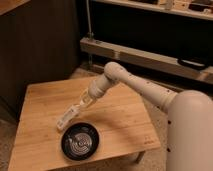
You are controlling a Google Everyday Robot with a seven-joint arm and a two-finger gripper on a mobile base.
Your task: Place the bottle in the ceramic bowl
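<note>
One wooden tabletop (120, 115) fills the lower left of the camera view, with its front edge running along the bottom. The ceramic bowl (80, 145), black and glossy with pale rings inside, sits close to that front edge, left of centre. The bottle (67, 117) slants down to the left just beyond the bowl's far rim. Its upper end is clasped in the gripper (81, 105), and whether its lower end touches the wood cannot be told. The pale arm (135, 85) reaches in from the right, crossing above the tabletop's far right part. Bare wood shows to the right of the bowl and behind the bottle. A dark cabinet (40, 45) stands behind the tabletop's left side, a metal rail (145, 57) runs behind it, and the robot's body (192, 132) is at the right edge.
</note>
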